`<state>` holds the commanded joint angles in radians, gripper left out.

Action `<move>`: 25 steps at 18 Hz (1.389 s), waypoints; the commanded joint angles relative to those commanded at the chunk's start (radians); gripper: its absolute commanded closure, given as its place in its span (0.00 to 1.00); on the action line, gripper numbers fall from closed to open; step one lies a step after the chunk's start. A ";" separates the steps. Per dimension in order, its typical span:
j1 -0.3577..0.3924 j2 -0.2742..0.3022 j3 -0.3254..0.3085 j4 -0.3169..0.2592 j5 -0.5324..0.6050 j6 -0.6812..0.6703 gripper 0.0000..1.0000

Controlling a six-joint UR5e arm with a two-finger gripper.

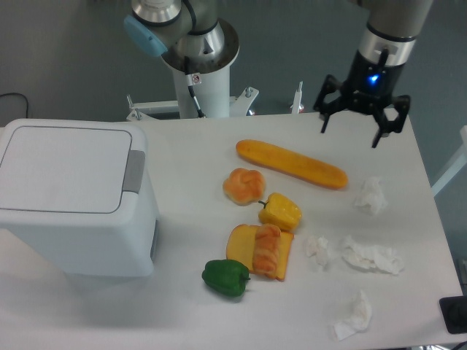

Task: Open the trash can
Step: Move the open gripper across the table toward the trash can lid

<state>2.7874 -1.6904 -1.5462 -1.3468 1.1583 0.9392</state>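
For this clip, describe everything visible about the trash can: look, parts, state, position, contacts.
The trash can is a large white boxy bin, plastic by its look, with rounded corners. Its flat rectangular lid lies closed and flush on top. A grey push bar runs along the lid's right edge. It stands upright at the table's left side, larger than any food item. Nothing touches it; the gripper hangs open far to the right.
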 joint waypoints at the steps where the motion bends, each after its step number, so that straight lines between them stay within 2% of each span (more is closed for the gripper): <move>1: -0.014 0.002 -0.002 0.000 -0.012 -0.052 0.00; 9: -0.141 0.026 -0.006 0.000 -0.046 -0.416 0.00; 15: -0.166 0.055 -0.008 0.000 -0.149 -0.615 0.00; 18: -0.195 0.063 -0.008 0.003 -0.186 -0.669 0.00; 22: -0.242 0.060 -0.008 0.040 -0.189 -0.738 0.00; 25: -0.272 0.058 -0.011 0.043 -0.187 -0.761 0.00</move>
<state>2.5158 -1.6322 -1.5570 -1.3039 0.9710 0.1780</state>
